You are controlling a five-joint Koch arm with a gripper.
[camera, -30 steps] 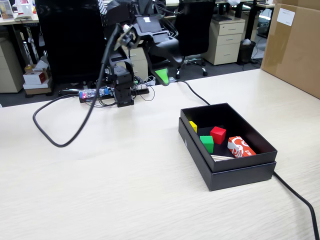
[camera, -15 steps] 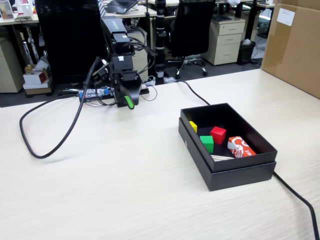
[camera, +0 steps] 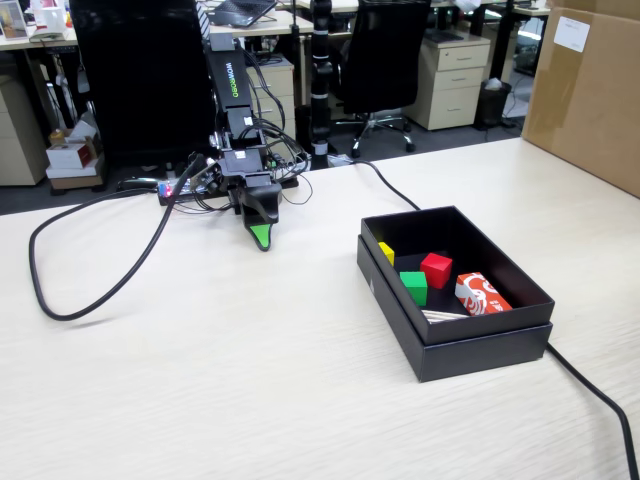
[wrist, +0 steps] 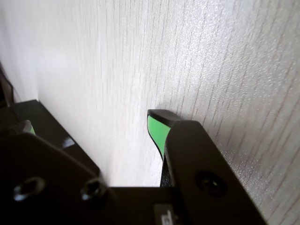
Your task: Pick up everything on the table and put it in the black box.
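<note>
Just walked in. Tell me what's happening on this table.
A small robot arm is clearing the table into the black box. Right now its gripper rests low on the bare tabletop, left of the box in the fixed view, holding nothing. The box already contains a red cube, a green cube, a yellow block and a red-and-white packet. No loose items show on the table.

The fixed view looks down across the counter from its front edge. The wrist view sits close over it (both share its pale wood).
</note>
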